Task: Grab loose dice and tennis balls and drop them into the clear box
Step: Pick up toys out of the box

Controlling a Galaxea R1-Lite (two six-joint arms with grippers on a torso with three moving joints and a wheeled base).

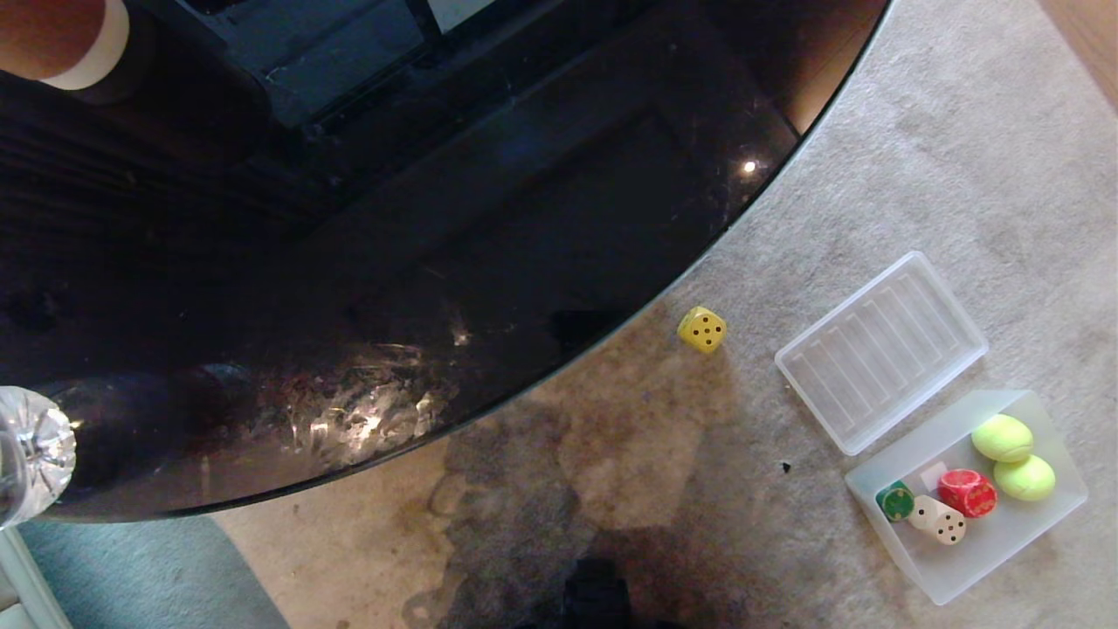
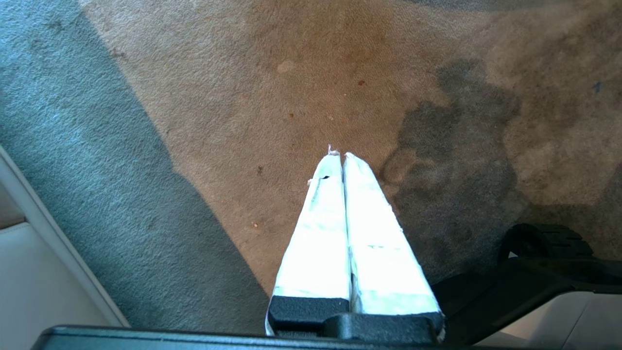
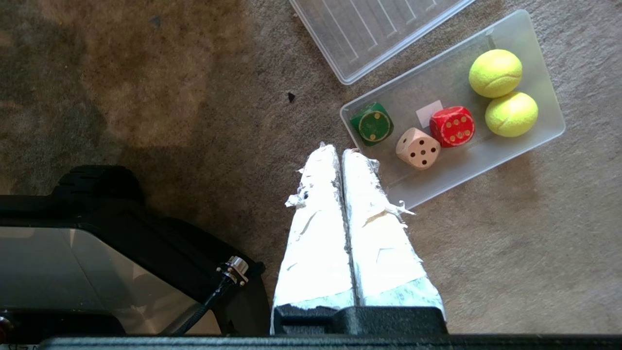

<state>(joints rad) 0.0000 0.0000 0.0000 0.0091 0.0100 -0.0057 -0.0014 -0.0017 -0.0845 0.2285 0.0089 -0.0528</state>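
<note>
Clenched white-taped right fingers [image 3: 340,151] hover empty just beside the frosted clear box [image 3: 544,112] holding green, beige, red dice and two tennis balls; the left fingers [image 2: 338,155] are clenched too. Yellow die [image 1: 701,329] lies loose by the dark glass table [image 1: 437,218], just left of the ribbed lid [image 1: 880,349].

No lettering, brand or numeral is legible on any surface. The only readable marks are pips: the yellow die [image 1: 701,329] shows five; the beige die [image 3: 418,148], just beyond the right gripper [image 3: 340,151] tips, five; the red die [image 3: 452,126], six. The white sticker [image 3: 429,113] reads blank.
</note>
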